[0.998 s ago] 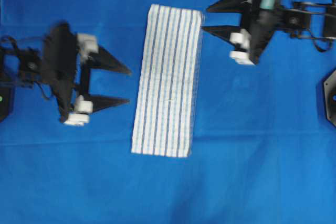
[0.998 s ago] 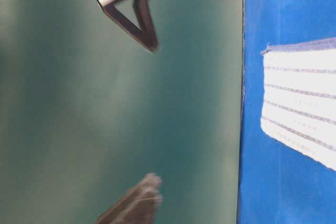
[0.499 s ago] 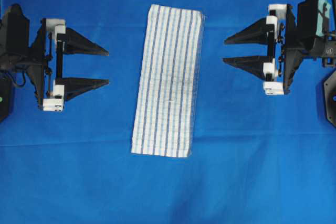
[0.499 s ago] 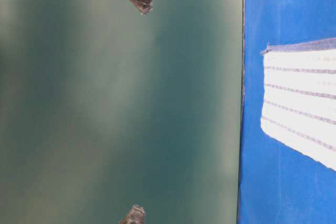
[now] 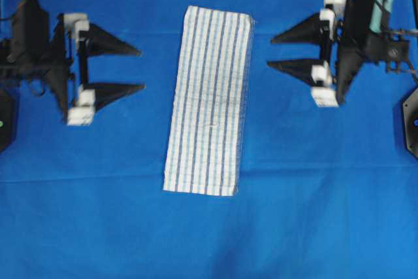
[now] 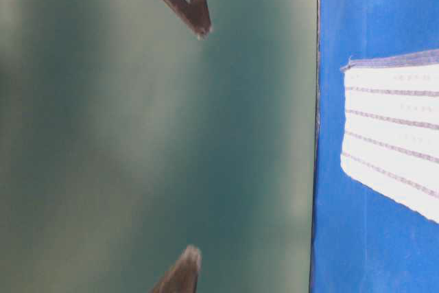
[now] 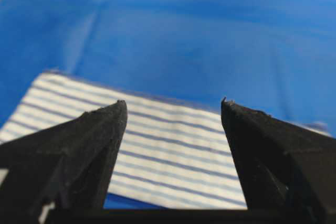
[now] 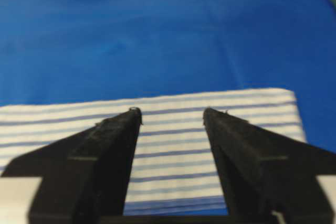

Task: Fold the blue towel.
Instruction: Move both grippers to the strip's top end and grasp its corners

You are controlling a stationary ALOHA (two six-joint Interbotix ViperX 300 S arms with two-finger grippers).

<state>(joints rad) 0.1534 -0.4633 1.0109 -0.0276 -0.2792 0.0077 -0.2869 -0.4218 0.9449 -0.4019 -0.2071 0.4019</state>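
Woven striped blue towel lies flat, a long folded rectangle.

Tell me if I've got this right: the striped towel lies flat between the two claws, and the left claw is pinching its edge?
Not quite. The left claw is open and clear of the striped towel, as the overhead view shows. The towel does lie flat between it and the right claw.

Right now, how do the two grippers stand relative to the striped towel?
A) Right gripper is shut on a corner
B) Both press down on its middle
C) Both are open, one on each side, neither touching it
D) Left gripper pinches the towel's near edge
C: overhead, the left gripper and right gripper flank the blue towel with jaws apart and blue sheet between.
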